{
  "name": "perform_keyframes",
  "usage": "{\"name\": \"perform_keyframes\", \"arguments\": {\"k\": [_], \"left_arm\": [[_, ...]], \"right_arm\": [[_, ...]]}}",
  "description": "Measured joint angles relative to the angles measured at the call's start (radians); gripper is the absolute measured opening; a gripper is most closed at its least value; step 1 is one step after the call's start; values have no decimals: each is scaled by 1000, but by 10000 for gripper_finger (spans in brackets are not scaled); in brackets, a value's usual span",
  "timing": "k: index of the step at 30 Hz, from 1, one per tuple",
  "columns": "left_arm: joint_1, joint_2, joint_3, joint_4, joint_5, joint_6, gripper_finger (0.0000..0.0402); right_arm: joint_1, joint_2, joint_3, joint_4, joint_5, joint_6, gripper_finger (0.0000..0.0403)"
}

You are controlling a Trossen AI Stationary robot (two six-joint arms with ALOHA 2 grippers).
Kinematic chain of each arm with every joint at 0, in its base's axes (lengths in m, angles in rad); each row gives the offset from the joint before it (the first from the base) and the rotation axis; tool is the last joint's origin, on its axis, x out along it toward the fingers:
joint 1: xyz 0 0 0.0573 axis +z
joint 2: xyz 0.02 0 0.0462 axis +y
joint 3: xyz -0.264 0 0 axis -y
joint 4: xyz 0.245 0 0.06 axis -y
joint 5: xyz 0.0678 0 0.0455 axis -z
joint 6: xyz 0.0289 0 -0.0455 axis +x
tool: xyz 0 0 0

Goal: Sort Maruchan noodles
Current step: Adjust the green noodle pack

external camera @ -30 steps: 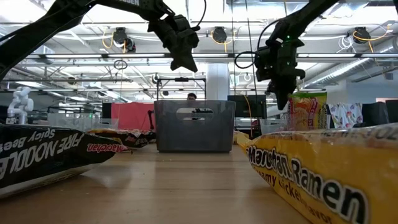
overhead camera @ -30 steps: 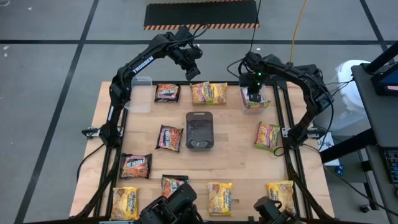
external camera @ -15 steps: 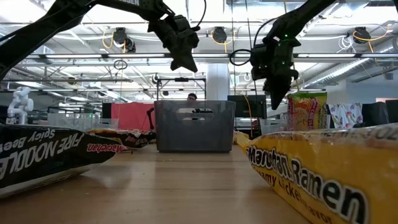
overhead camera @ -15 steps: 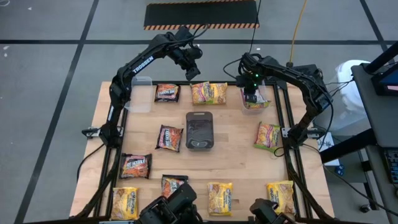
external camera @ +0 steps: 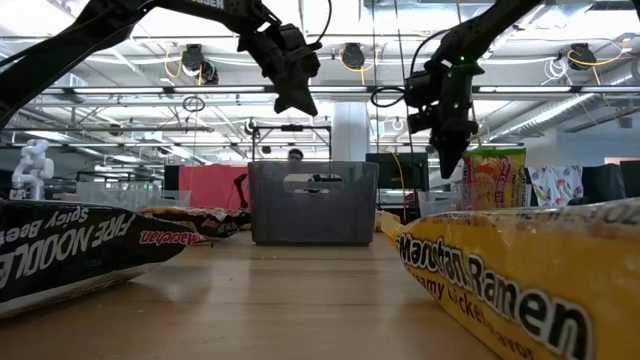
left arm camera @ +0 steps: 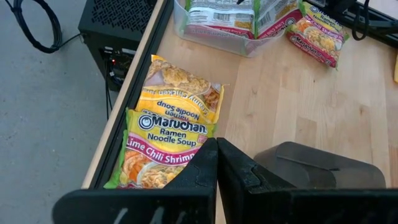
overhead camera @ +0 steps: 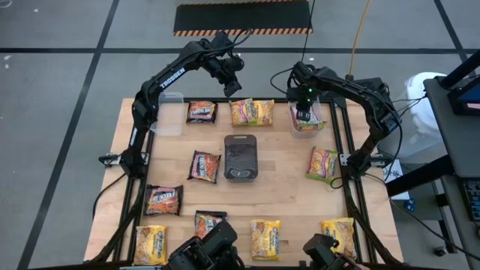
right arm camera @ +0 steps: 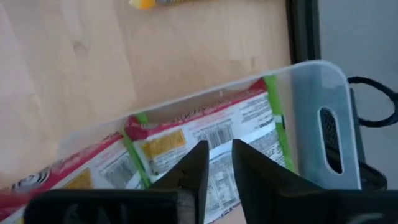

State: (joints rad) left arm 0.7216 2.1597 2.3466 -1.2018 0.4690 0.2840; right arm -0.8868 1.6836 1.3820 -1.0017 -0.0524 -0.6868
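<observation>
Maruchan noodle packets lie spread over the wooden table: dark ones (overhead camera: 204, 166), yellow ones (overhead camera: 265, 238) and a green-edged one (overhead camera: 322, 163). A clear tub (overhead camera: 309, 126) at the far right holds green-edged packets (right arm camera: 211, 134), which show their printed backs. My right gripper (right arm camera: 217, 152) hangs open just above those packets, fingers pointing down into the tub (right arm camera: 311, 71). My left gripper (left arm camera: 216, 149) is shut and holds nothing, hovering high over the far edge (overhead camera: 232, 88). Below it a lime-chili packet (left arm camera: 163, 152) and a yellow packet (left arm camera: 180, 93) lie side by side.
A dark grey tray (overhead camera: 241, 157) stands mid-table. Another clear tub (overhead camera: 171, 114) sits at the far left corner. Black frame rails (overhead camera: 346, 165) run along the table's right side. Bare wood shows between the packets near the middle.
My right gripper has stayed over the far-right tub but has tipped and turned a little at the wrist, its fingertips swinging slightly sideways and back. The left arm has kept still.
</observation>
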Motion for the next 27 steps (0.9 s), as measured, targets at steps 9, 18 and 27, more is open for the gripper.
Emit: {"name": "perform_keyframes", "arguments": {"k": [9,18,27], "left_arm": [[0,0,0,0,0,0,6],[0,0,0,0,0,-1,6],[0,0,0,9,0,6,6]], "right_arm": [[-4,0,-121,31,1,-18,95],[-31,0,-133,59,0,99,94],[-35,-6,-128,63,49,74,94]]}}
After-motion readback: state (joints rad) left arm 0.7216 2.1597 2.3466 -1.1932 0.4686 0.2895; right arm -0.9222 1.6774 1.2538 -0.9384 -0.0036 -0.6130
